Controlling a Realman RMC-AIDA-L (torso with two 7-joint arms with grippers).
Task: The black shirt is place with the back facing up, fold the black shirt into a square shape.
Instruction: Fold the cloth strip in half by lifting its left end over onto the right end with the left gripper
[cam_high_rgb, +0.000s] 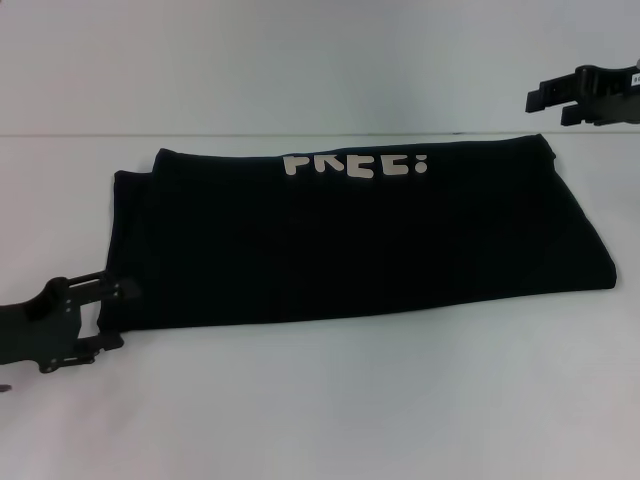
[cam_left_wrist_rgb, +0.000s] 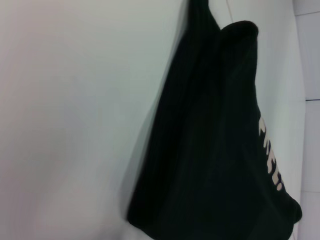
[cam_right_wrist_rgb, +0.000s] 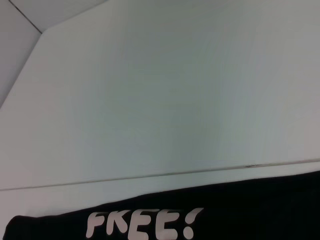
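Observation:
The black shirt (cam_high_rgb: 370, 240) lies on the white table (cam_high_rgb: 330, 410) as a long, wide band. Cream lettering (cam_high_rgb: 355, 165) faces up along its far edge. The shirt also shows in the left wrist view (cam_left_wrist_rgb: 215, 150) and in the right wrist view (cam_right_wrist_rgb: 250, 210), where the letters (cam_right_wrist_rgb: 142, 224) are plain. My left gripper (cam_high_rgb: 112, 315) is low at the shirt's near left corner, open, its fingertips right at the cloth edge. My right gripper (cam_high_rgb: 547, 107) hangs open beyond the shirt's far right corner, apart from the fabric.
A seam in the table runs just behind the shirt, with more white table beyond it. White table surface stretches in front of the shirt and to both sides.

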